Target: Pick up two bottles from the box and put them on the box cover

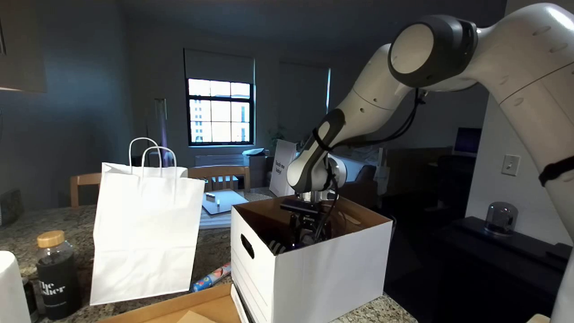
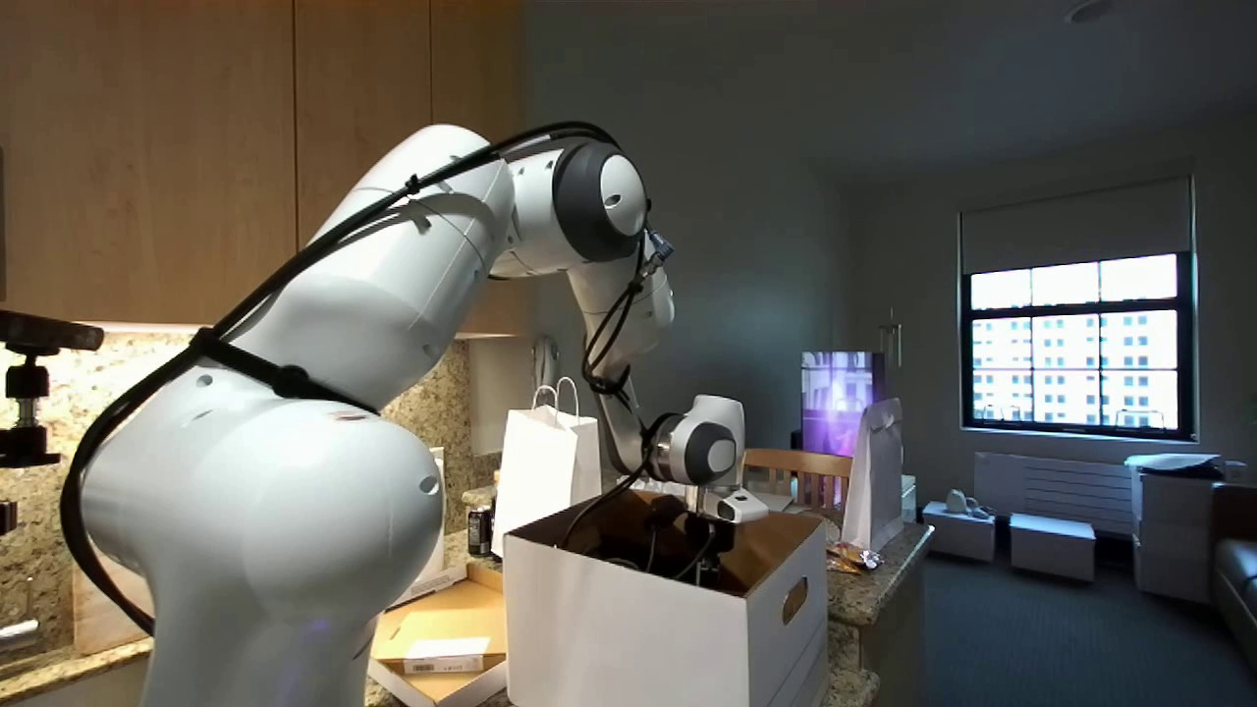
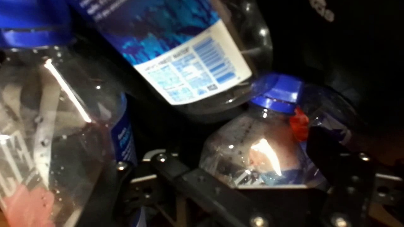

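Note:
The white box (image 1: 332,273) with brown inner walls stands on the counter; it also shows in an exterior view (image 2: 628,619). My gripper (image 1: 309,231) is down inside it, and its tips are hidden by the walls in both exterior views. In the wrist view, my open gripper (image 3: 221,157) has its fingers on either side of a clear blue-capped bottle (image 3: 246,138); contact cannot be told. A larger blue-capped bottle (image 3: 31,119) stands left. Another bottle with a blue barcode label (image 3: 176,47) leans above. The box cover (image 2: 471,589) lies beside the box, brown inside up.
A white paper bag (image 1: 148,242) with handles stands beside the box. A blue patterned tube (image 1: 210,278) lies between them. A dark bottle with a wooden lid (image 1: 56,278) stands at the side. A second white bag (image 2: 874,471) stands beyond the box. Its walls surround my gripper.

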Robot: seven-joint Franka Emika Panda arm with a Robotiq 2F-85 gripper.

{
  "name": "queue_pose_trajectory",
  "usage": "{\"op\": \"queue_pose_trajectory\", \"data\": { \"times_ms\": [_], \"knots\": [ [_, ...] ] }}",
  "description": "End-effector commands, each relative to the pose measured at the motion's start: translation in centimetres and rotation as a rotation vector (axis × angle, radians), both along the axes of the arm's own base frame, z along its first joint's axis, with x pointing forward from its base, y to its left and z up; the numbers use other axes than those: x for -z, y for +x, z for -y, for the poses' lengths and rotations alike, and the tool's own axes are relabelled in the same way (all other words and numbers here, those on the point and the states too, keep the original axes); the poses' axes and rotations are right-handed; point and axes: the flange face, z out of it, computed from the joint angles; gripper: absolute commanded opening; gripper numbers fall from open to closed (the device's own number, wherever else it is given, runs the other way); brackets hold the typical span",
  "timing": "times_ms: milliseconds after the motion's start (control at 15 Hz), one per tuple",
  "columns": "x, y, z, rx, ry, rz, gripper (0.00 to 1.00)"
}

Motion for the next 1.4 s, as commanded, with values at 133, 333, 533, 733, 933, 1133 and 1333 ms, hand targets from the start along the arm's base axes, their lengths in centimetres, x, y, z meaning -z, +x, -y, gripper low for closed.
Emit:
{"op": "queue_pose_trajectory", "data": {
  "times_ms": [133,333,533,733,933,1133,1333],
  "knots": [
    [-0.7,0.7,1.0,-0.033,0.019,0.004,1.00],
    [-0.9,1.0,1.1,-0.040,0.019,0.010,1.00],
    [-0.8,0.9,1.0,-0.043,0.019,0.008,1.00],
    [-0.9,0.8,0.8,-0.038,0.027,0.011,1.00],
    [-0.7,0.5,0.5,-0.045,0.029,0.006,1.00],
    [-0.7,0.5,-0.1,-0.059,0.032,0.005,1.00],
    [-0.5,0.4,-0.6,-0.068,0.036,0.001,1.00]
  ]
}}
